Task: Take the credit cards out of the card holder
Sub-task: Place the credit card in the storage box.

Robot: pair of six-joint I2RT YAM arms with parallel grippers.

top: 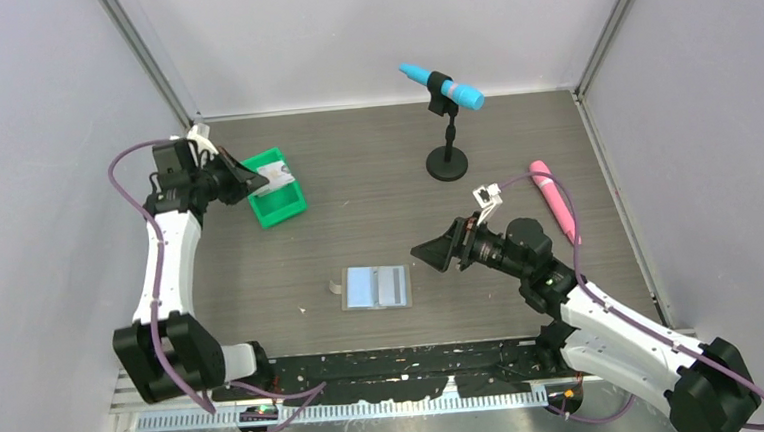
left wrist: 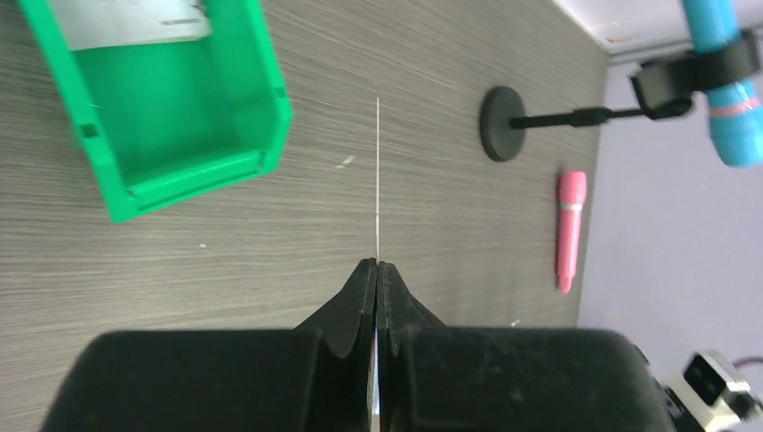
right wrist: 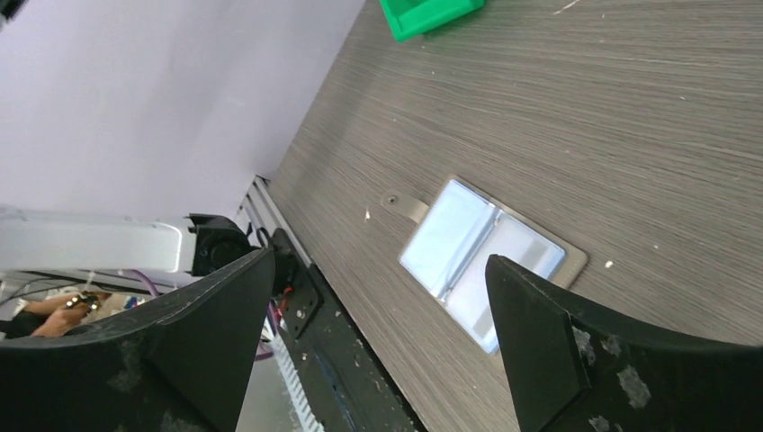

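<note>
The card holder point(top: 377, 287) lies open and flat on the table, pale blue pockets up, with its grey tab point(top: 334, 287) on the left. In the right wrist view the card holder point(right wrist: 490, 256) shows between my spread fingers. My right gripper point(top: 428, 250) hovers open just right of it, holding nothing; the right gripper point(right wrist: 380, 261) is above the table. My left gripper point(top: 251, 179) is at the green bin, shut on a credit card point(left wrist: 378, 180) that I see edge-on as a thin white line. Another card point(top: 277, 172) lies in the bin.
The green bin point(top: 282, 204) stands at the back left, and it fills the upper left of the left wrist view point(left wrist: 180, 117). A blue microphone on a black stand point(top: 447, 162) is at the back centre. A pink pen-like stick point(top: 555, 200) lies at the right.
</note>
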